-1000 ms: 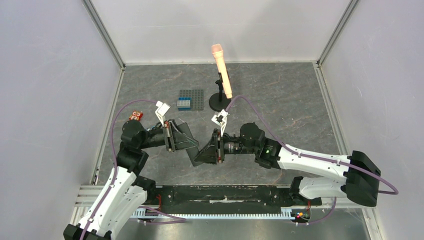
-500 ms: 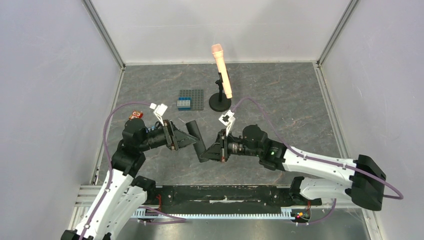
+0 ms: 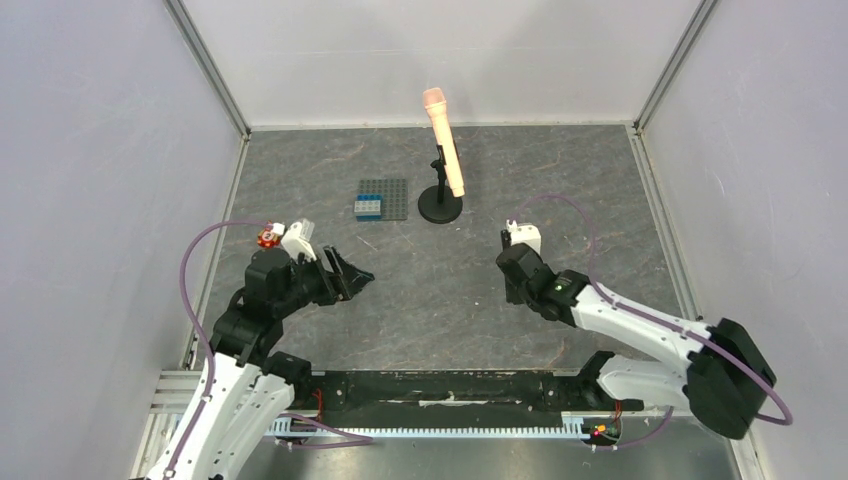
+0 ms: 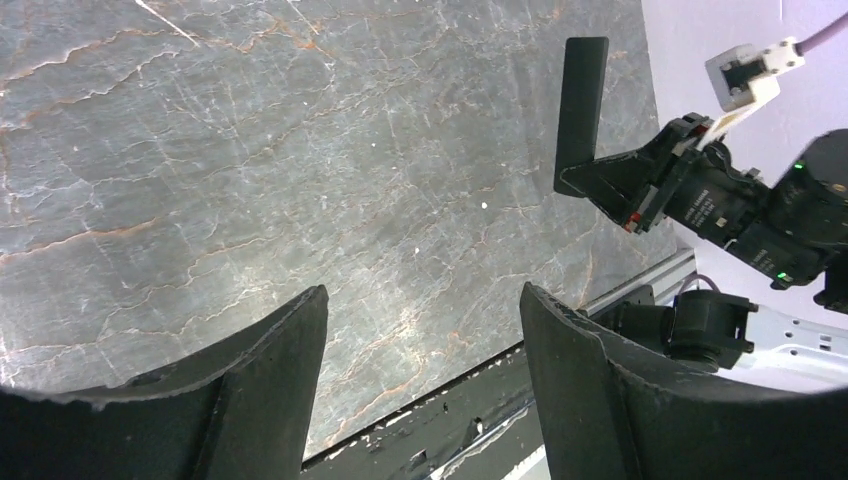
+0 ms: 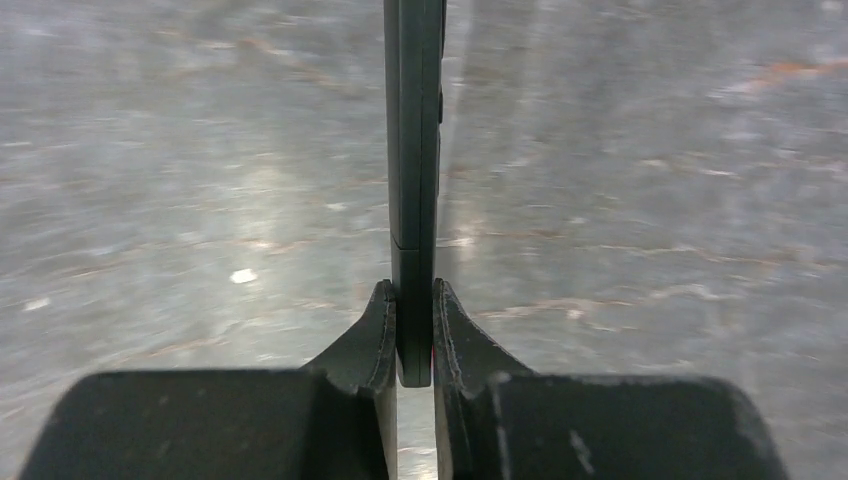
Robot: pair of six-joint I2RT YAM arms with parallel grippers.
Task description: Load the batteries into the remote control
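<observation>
The remote control (image 5: 414,150) is a slim black bar, seen edge-on in the right wrist view and standing straight out from my right gripper (image 5: 414,292), which is shut on its near end. The left wrist view shows the same remote control (image 4: 582,105) held up over the grey floor by the right gripper (image 4: 592,183). In the top view the right wrist covers it. My left gripper (image 3: 355,272) sits left of centre, its jaws wide open and empty, as the left wrist view of the left gripper (image 4: 420,298) confirms. The batteries are out of view.
A peach microphone (image 3: 441,135) on a black stand is at the back centre. A grey studded plate (image 3: 392,195) with a blue brick (image 3: 368,208) lies left of it. A small red object (image 3: 267,237) sits near the left wall. White walls enclose the floor.
My left gripper opened, let go of the remote and drew back to the left. My right gripper stayed shut on the remote and carried it off to the right.
</observation>
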